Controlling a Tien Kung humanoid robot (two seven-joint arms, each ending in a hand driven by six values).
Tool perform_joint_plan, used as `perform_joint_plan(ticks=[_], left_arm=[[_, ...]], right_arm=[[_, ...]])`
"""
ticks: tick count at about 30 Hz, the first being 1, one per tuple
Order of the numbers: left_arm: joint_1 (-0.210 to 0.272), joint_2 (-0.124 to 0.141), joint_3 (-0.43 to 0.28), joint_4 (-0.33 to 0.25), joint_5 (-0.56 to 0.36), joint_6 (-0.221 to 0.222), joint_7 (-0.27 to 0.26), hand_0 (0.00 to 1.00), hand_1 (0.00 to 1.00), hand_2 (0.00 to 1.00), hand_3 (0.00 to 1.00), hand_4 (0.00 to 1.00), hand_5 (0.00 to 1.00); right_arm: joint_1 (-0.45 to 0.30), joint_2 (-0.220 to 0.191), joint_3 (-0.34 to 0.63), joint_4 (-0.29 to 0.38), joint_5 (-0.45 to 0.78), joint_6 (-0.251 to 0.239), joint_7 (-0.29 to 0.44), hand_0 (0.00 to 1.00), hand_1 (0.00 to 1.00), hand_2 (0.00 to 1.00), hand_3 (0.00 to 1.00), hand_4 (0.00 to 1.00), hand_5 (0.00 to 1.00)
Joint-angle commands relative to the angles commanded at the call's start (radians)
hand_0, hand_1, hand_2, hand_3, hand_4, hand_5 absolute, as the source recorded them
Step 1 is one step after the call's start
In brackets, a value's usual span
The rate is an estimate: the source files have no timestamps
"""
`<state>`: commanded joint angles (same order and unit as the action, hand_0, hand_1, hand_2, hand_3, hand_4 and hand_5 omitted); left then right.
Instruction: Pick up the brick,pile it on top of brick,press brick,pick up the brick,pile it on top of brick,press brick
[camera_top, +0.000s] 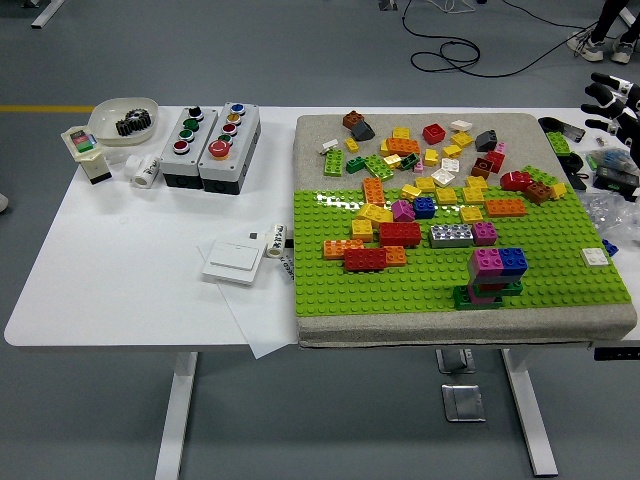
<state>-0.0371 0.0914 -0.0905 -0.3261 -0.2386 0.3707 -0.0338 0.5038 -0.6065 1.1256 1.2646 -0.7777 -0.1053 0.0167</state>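
Note:
A small brick stack stands on the green baseplate near its front right. Its base is a dark green brick, with a pink layer above it and a magenta brick and a blue brick side by side on top. My right hand is at the picture's far right edge, beyond the mat's back corner and well away from the stack. Its fingers are spread and hold nothing. The left arm is out of sight.
Many loose bricks lie on the grey mat and the back of the baseplate, among them a red brick and a grey one. A white brick sits at the right. Button boxes, a bowl and a wall switch occupy the left.

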Motion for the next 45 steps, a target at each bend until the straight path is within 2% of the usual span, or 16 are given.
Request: perform_joint_plan(ticks=[4,9,30,45], left_arm=[[-0.001,0.0,-0.007,0.002,0.011,-0.001,0.006,0.597,0.717,0.685,0.55,0.559,0.617],[-0.002,0.0,-0.014,0.002,0.025,0.0,0.013,0.598,0.719,0.685,0.551,0.559,0.617],[-0.01,0.005,-0.052,0.001,0.093,0.009,0.042,0.606,0.716,0.685,0.552,0.556,0.614],[-0.024,0.008,-0.08,0.004,0.14,0.005,0.059,0.61,0.723,0.687,0.551,0.56,0.614]], right_arm=[[0.005,0.021,0.0,-0.064,0.037,0.034,0.012,0.894,0.843,0.886,0.89,0.998,0.846],[0.002,0.032,0.013,-0.103,0.051,0.059,0.007,0.886,0.839,0.885,0.889,0.998,0.84],[-0.009,0.037,0.035,-0.135,0.075,0.077,0.004,0.871,0.829,0.87,0.862,0.998,0.862],[-0.03,0.038,0.045,-0.143,0.096,0.108,0.04,0.863,0.823,0.861,0.856,0.998,0.874]])
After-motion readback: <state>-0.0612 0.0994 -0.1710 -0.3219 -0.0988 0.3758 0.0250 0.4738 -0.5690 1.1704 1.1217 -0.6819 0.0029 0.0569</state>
